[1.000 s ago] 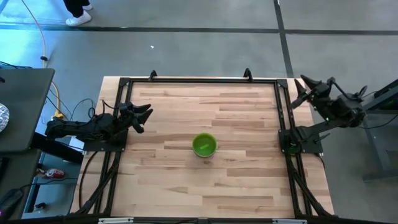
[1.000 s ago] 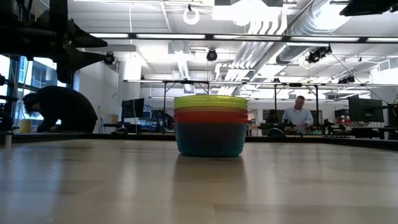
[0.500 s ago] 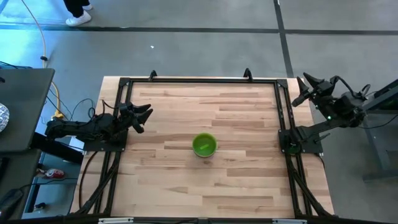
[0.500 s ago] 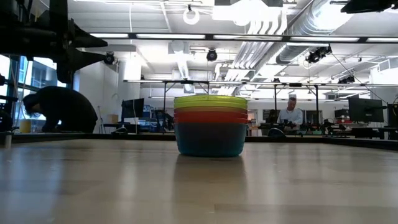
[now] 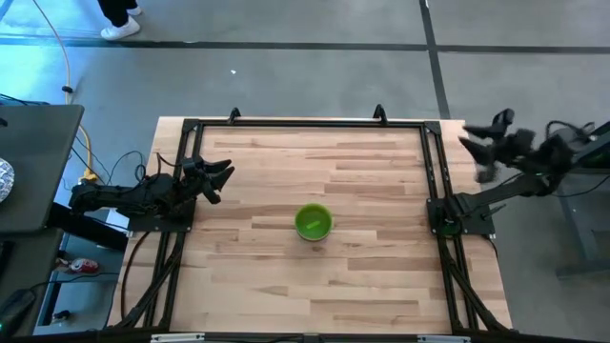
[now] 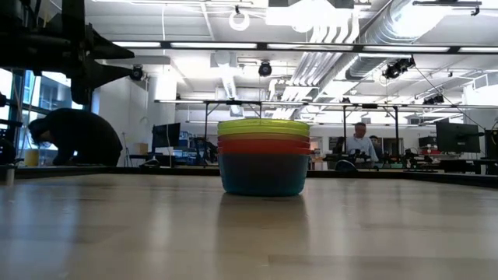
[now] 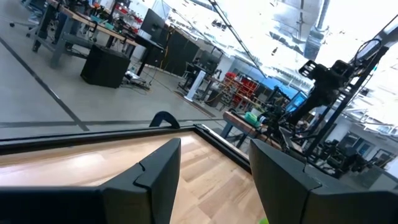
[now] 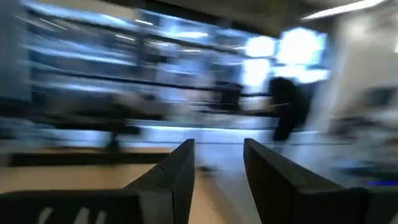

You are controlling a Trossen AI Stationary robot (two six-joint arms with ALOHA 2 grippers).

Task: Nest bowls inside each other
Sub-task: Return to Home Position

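Overhead, one green bowl (image 5: 314, 222); level, a stack (image 6: 263, 159); left gripper (image 7: 214, 143), right gripper (image 8: 218, 143) parted.

Bowls (image 6: 263, 167): green top, red band, teal bottom.

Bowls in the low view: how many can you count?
4: teal bowl at the bottom, red bowl above it, then yellow bowl, green bowl on top. Others may be hidden between them.
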